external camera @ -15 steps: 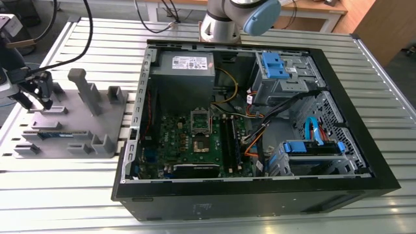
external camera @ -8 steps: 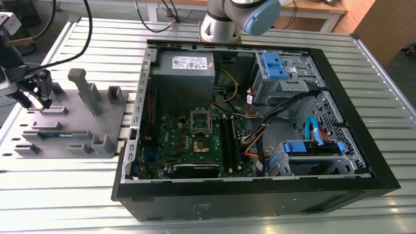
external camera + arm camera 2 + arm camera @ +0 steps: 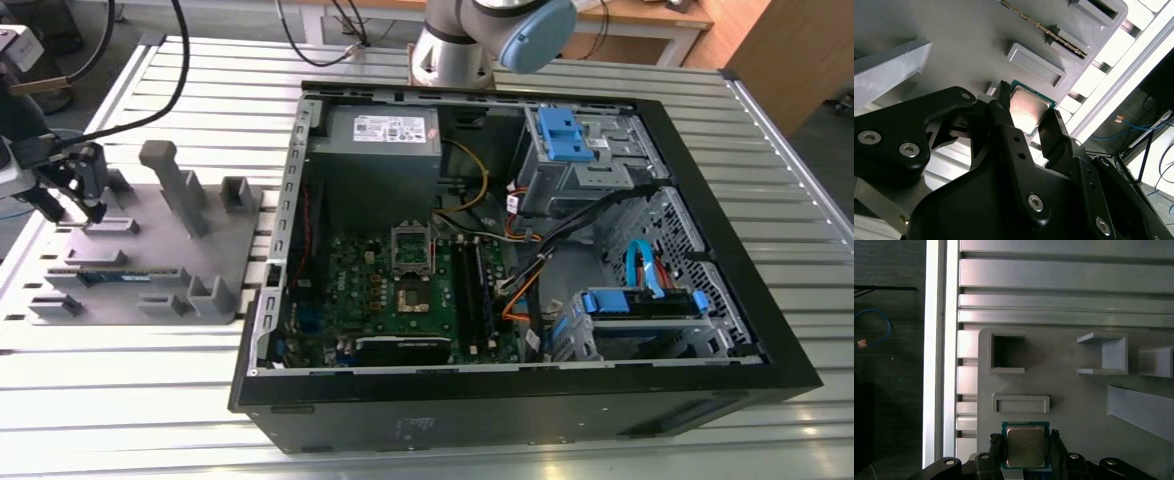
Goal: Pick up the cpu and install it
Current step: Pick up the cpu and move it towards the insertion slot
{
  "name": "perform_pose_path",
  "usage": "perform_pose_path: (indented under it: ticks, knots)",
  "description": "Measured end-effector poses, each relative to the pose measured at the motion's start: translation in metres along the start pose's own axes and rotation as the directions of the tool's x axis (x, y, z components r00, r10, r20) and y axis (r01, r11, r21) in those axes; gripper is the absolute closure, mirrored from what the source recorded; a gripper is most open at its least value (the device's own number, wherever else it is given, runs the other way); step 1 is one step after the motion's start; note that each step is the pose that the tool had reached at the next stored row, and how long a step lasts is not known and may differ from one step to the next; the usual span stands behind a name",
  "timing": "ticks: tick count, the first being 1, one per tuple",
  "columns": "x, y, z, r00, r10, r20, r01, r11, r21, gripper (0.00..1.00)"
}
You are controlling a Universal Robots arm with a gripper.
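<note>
- Gripper, jaws closed, holds the cpu, one finger at each side.
- The cpu is held flat above the edge of the grey holder tray, beside an empty rectangular pocket.
- A memory stick sits in another tray slot.
- At the exterior view's right, well apart, the open computer case lies on the slatted table, its motherboard exposed.

A slatted metal table stands before wooden furniture.
</note>
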State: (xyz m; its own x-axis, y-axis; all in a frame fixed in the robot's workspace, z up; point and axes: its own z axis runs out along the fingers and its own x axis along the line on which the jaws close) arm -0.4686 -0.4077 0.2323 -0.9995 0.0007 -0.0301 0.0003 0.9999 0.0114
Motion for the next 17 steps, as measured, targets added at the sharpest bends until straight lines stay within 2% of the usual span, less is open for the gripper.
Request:
perform_pose_path:
  ticks: [5,11,17]
  knots:
    - [0.0,0.0,-0.0002,1.0,0.0,0.0001,0.0,1.0,0.0004,0.53]
    - [-0.0003,0.0001,-0.0082,1.0,0.0,0.0,0.0,1.0,0.001,0.53]
    - [-0.0004,0.0002,-0.0136,1.0,0.0,0.0,0.0,1.0,0.0028,0.53]
